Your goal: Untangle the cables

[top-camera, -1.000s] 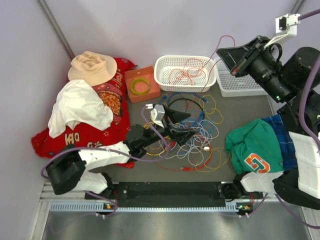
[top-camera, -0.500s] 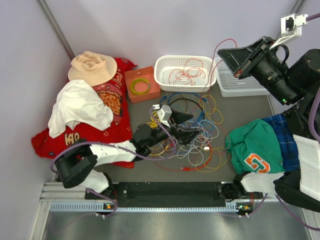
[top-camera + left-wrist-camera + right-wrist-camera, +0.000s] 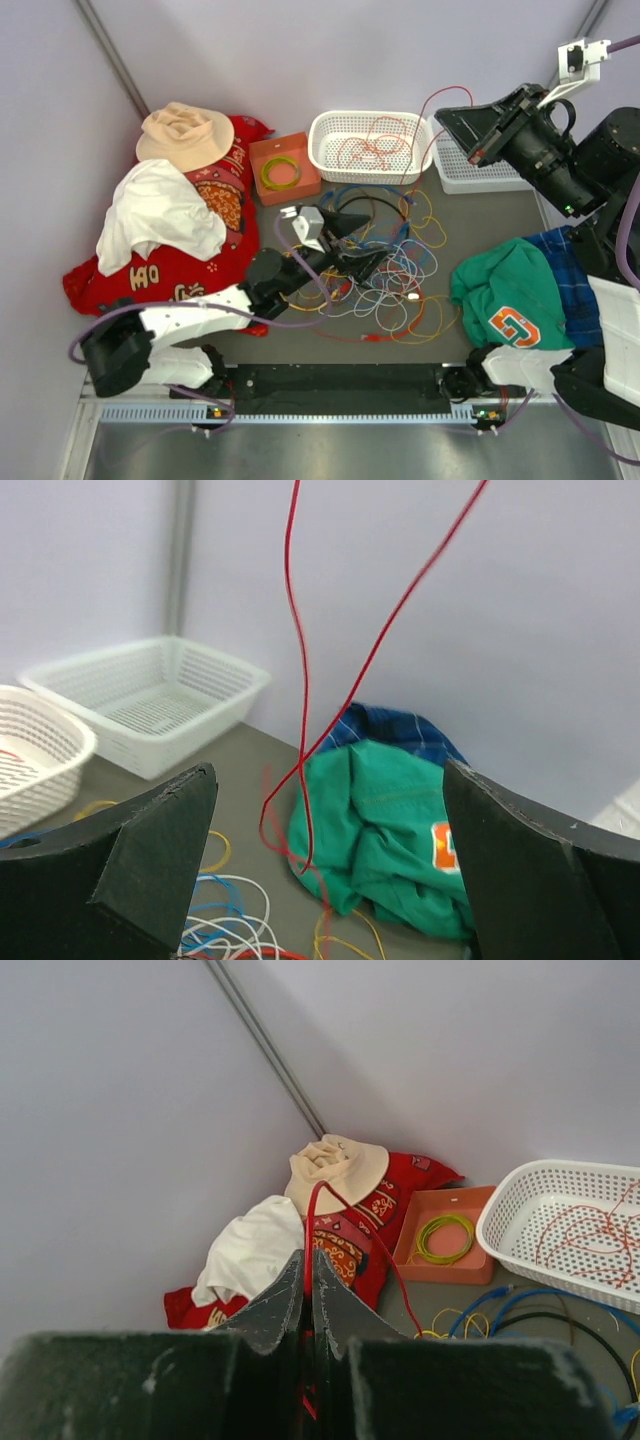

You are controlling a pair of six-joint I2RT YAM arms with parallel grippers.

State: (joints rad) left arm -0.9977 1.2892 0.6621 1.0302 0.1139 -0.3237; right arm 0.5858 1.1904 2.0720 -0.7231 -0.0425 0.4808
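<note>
A tangle of thin yellow, white, blue, black and red-orange cables [image 3: 395, 265] lies on the grey table in the middle. My left gripper [image 3: 362, 250] is open, high over the tangle, holding nothing. My right gripper [image 3: 452, 118] is raised at the back right, shut on a red cable [image 3: 318, 1222] that loops up out of the jaws. That red cable [image 3: 440, 88] arcs from the gripper down toward the tangle and hangs in the left wrist view [image 3: 300, 670]. More red-orange cable [image 3: 372, 148] lies in the white oval basket [image 3: 325, 160].
An orange box [image 3: 262, 152] holds a green-yellow coiled ring [image 3: 281, 172]. A flat white basket [image 3: 480, 177] stands at the back right. A green shirt [image 3: 505, 295] over blue plaid cloth lies at the right. A red cloth [image 3: 205, 262], white cloth [image 3: 160, 215] and tan hat [image 3: 185, 135] lie at the left.
My right gripper has stayed in place with the red cable. My left gripper pushed forward over the tangle, then drew back a little to the left.
</note>
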